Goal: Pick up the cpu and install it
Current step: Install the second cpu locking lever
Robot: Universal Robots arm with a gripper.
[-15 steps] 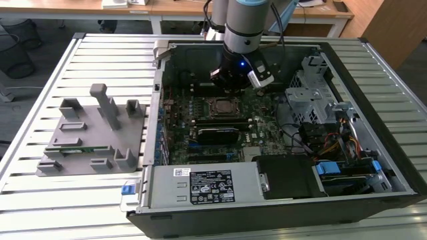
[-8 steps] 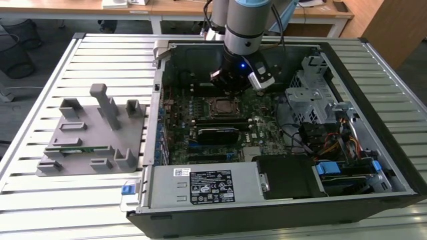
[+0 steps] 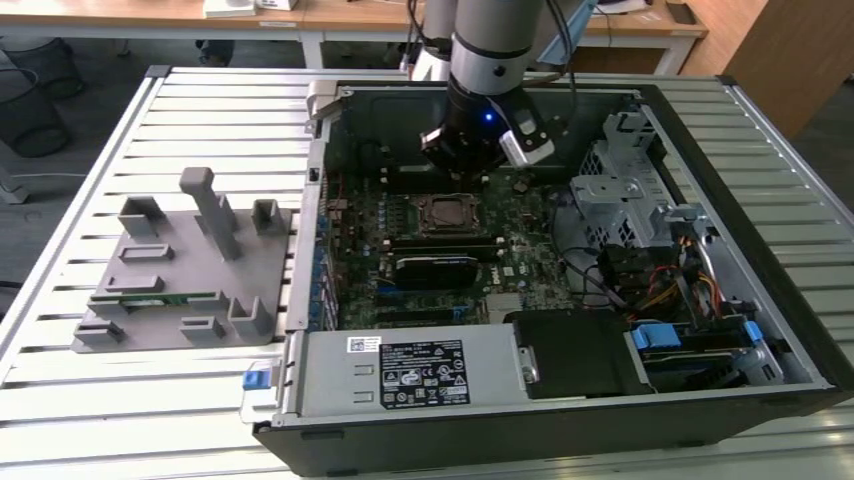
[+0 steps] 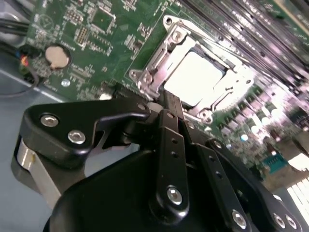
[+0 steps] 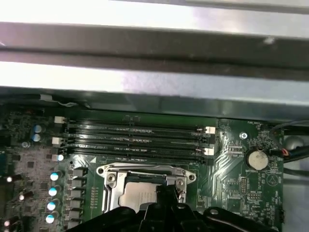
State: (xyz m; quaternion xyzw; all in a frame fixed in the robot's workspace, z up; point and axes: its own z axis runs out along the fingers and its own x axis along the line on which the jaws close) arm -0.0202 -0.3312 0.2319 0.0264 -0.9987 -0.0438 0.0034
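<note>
The cpu [image 4: 195, 77], a silvery-white square plate, lies flat inside the metal-framed socket [image 3: 445, 213] on the green motherboard; it also shows in the first wrist view [image 5: 133, 197]. My gripper [image 3: 463, 170] hangs a little above the board, just behind the socket toward the back of the case. In both wrist views its black fingers meet in one narrow tip [image 4: 169, 99] [image 5: 166, 189] at the socket frame's edge, shut with nothing between them. The socket's frame partly covers the chip's rim.
The open computer case [image 3: 747, 330] lies on a slatted metal table. A grey fixture [image 3: 187, 270] on the exterior view's left holds a green memory stick [image 3: 154, 298]. Memory slots [image 5: 135, 140], a coin battery [image 4: 58, 57], a power supply [image 3: 400, 370] and a drive cage [image 3: 627, 190] surround the socket.
</note>
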